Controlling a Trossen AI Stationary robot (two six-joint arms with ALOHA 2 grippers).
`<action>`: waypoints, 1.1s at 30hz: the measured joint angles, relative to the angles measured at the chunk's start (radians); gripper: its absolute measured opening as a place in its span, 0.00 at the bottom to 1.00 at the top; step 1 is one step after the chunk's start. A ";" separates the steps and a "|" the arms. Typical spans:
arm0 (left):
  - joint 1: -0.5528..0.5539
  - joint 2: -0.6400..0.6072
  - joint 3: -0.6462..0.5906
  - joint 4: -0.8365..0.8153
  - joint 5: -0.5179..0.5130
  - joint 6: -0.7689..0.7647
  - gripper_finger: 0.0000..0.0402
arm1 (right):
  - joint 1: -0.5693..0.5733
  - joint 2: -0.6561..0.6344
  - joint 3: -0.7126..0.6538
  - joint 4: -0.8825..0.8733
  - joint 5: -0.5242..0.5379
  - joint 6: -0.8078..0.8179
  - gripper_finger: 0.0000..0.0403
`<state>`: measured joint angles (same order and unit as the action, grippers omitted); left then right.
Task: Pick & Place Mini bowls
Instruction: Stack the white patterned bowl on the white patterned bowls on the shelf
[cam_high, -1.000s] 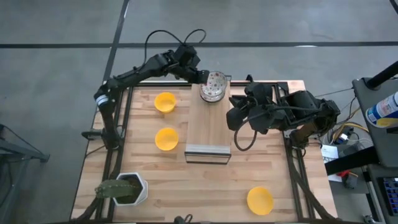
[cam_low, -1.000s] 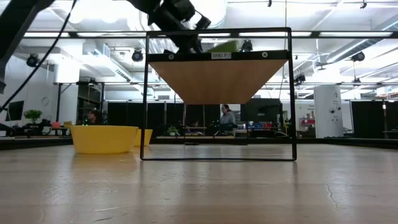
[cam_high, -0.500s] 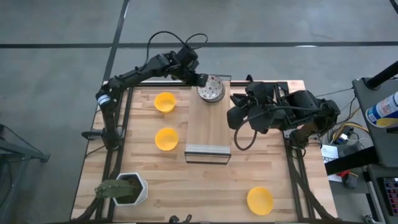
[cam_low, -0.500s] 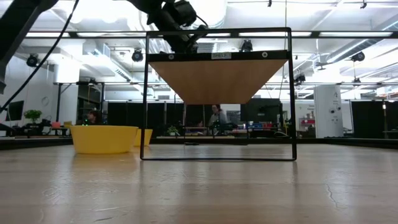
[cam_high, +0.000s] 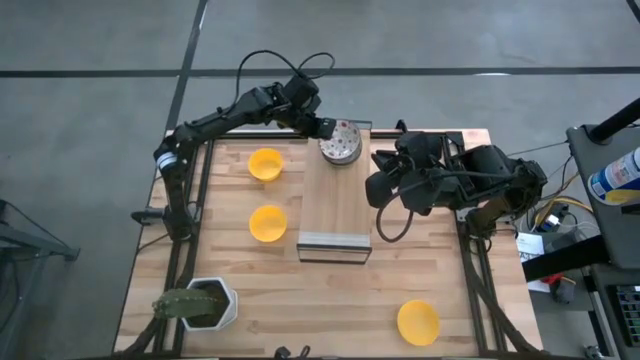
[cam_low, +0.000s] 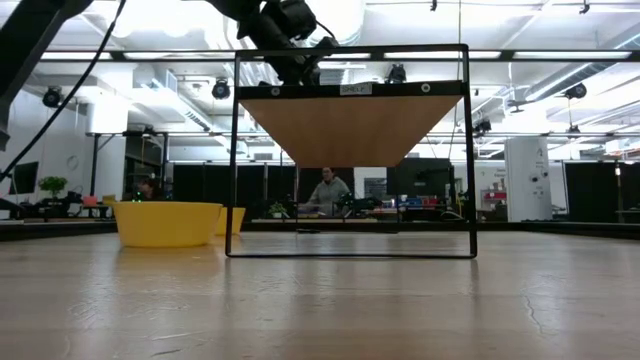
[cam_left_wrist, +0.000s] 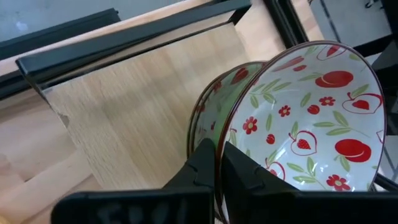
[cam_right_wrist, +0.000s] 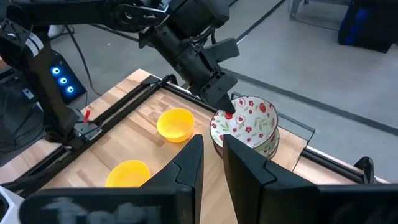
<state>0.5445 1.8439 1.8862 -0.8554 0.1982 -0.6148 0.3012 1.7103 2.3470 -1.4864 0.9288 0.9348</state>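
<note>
The left gripper (cam_high: 325, 128) is pinching the rim of a tilted patterned bowl (cam_left_wrist: 308, 124) over the patterned bowl stack (cam_right_wrist: 249, 140) at the shelf's (cam_high: 335, 200) far end. The right gripper (cam_high: 377, 188), nearly closed and empty, is waiting right of the shelf.

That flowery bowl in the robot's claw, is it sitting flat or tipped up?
Tipped. The left gripper pinches the patterned bowl by its rim, so its inside faces sideways, leaning against other patterned bowls stacked on the wooden shelf.
</note>
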 joint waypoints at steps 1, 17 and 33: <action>-0.001 0.000 0.000 0.005 0.000 -0.001 0.03 | 0.000 0.000 0.000 0.000 0.006 0.000 0.14; -0.008 0.015 -0.008 0.007 0.029 -0.012 0.03 | 0.000 0.000 0.000 0.000 0.017 0.000 0.14; -0.014 0.017 -0.005 0.013 0.018 0.004 0.17 | 0.000 0.000 0.000 0.000 0.017 0.000 0.14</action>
<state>0.5303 1.8610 1.8816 -0.8422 0.2165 -0.6110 0.3012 1.7103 2.3466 -1.4860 0.9456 0.9349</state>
